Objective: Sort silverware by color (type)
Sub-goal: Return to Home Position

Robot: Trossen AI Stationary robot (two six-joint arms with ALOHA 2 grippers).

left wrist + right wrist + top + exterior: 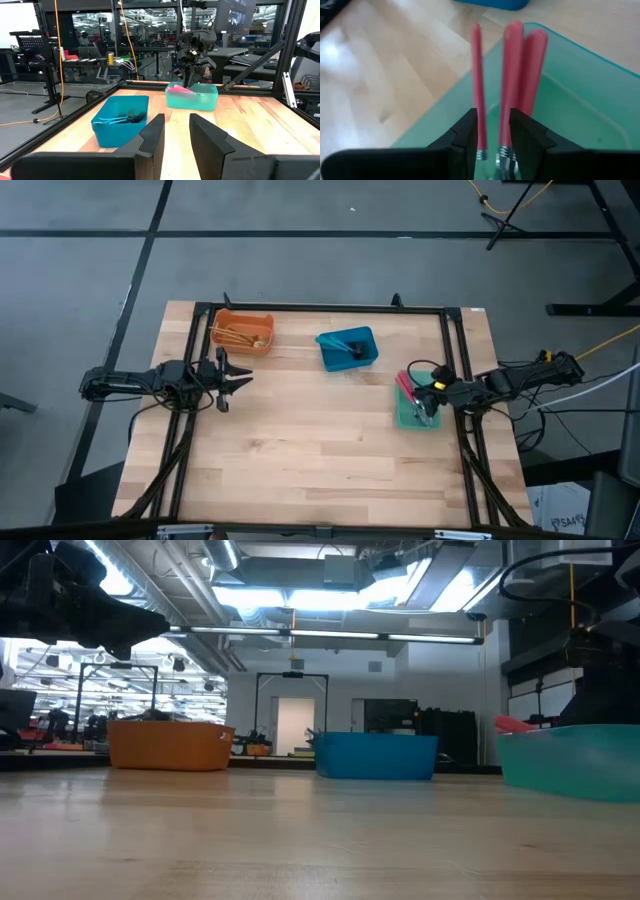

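Red-handled silverware [512, 75] lay right beneath the right tool [492, 119]. Its two dark fingers stood a little apart and clamped nothing. The red handles showed through and beyond the gap, leaning up against a wall of the green bin [580, 100]. That tool hovered over the green bin at the right edge of the worktop [320, 460]. The left tool [238, 375] hung over the worktop's left side, fingers spread and empty. It was near the orange bin [262, 320] and well apart from all the silverware.

From above, gold silverware [235, 337] lay in the orange bin. Dark forks [352, 348] lay in the blue bin [335, 362], which sat between the other two bins. The level view showed the three bins in a row, but their walls hid the contents, save for a red tip poking over the green bin's rim and blue tips over the blue bin's. The left wrist view caught the dark forks heaped in one end of the blue bin. Farther off it showed the right arm bent over the green bin, with a pink handle at the rim. Only the right wrist view showed three red handles side by side; their metal ends near the fingers were too blurred to make out.
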